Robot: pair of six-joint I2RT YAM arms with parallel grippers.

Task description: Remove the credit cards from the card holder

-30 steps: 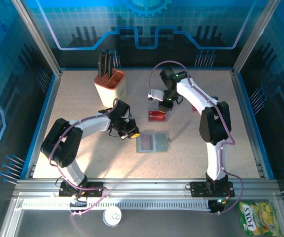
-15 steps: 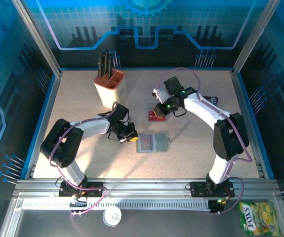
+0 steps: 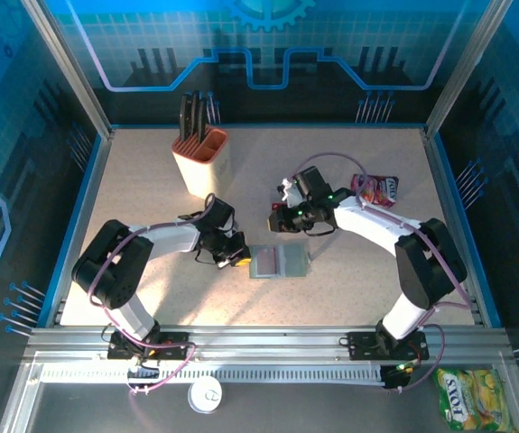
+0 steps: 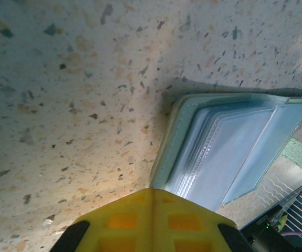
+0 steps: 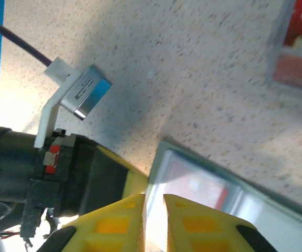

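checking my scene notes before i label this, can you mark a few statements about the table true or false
1. The wallet lies open on the table. True.
2. The knife block has tipped onto its side. False: it stands upright, far from the wallet, toward the table's back left.
3. The left gripper is shut and sits at the wallet's left edge. True.
4. The pink snack packet lies on top of the wallet. False: it lies apart from the wallet, on the table's right side further back.
5. A red card lies on the table outside the wallet. True.
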